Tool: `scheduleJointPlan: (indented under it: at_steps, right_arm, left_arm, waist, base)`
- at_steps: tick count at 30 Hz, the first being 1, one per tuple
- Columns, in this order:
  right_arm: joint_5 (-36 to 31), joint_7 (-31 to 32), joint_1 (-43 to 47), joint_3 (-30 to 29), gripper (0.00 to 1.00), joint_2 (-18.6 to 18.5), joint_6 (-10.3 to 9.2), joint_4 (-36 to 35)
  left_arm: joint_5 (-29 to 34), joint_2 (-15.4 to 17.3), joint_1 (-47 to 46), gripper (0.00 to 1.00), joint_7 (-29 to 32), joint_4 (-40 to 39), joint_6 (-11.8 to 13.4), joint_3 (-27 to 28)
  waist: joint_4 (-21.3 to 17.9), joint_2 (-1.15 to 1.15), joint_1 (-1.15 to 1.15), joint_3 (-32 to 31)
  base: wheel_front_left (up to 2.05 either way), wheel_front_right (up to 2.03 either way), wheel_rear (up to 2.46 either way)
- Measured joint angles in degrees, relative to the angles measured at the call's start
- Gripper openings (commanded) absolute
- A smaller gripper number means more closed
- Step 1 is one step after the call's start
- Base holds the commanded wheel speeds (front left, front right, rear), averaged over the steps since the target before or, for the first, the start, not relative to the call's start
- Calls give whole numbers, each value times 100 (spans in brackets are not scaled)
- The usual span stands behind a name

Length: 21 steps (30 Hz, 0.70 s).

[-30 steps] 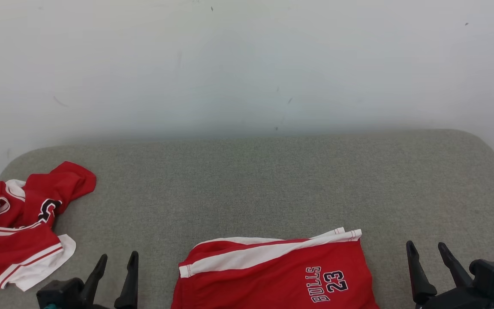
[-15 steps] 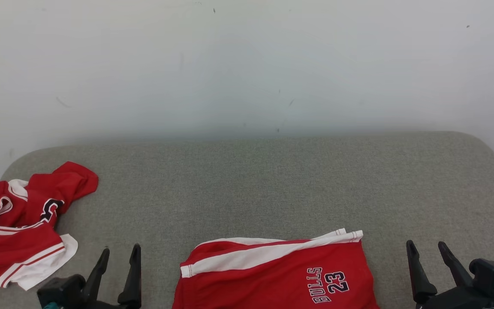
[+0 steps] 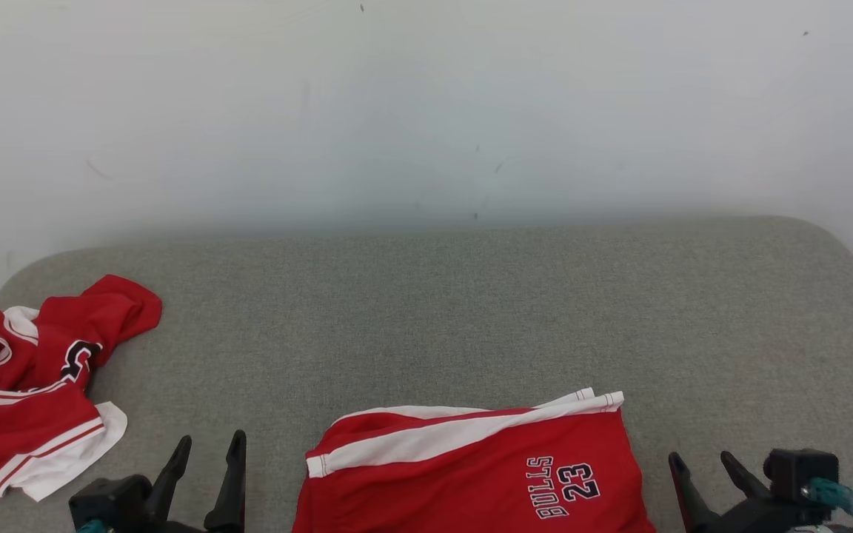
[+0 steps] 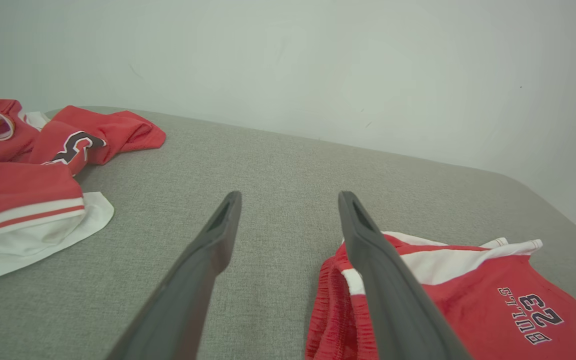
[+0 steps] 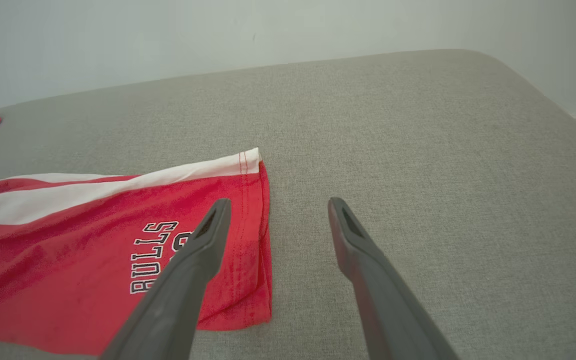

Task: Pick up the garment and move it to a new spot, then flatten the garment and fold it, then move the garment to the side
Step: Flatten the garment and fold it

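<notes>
Shorts, red with a broad white side stripe, folded flat at the middle of the near edge of the grey cushion, lower part cut off by the bottom of the head view. White-trimmed hem toward the cushion's right, gathered waistband toward its left. Dark-and-white lettering "BULLS 23" on the top layer near the hem, running sideways. Gripped by neither claw.

Left gripper at the near edge, just left of the shorts, between them and the jersey. Two dark fingers spread apart, pointing toward the far edge, nothing between them. In the left wrist view, left gripper with bare cushion in the gap, the finger on that view's right crossing in front of the waistband end of the shorts, jersey off to that view's left. Contact with the fabric: cannot tell.

Right gripper at the near edge, just right of the hem, likewise spread wide and empty, teal cable at its base. In the right wrist view, right gripper over bare cushion, the finger on that view's left overlapping the hem side of the shorts. Touching or not: cannot tell.

Jersey red with white trim, crumpled at the left edge of the cushion, well apart from the shorts, partly cut off by the head view's left side. Plain pale wall behind the far edge.
</notes>
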Motion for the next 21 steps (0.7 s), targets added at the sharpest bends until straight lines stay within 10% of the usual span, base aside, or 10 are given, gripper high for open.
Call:
scheduleJointPlan:
  at_steps: [21]
  right_arm:
    - [23,2685,-2197,432,96,134,-202,2416]
  left_arm:
    - [266,-81,-275,100,517,-111,-5,-341]
  waist:
    - [282,0,0,273]
  base:
    - [0,0,0]
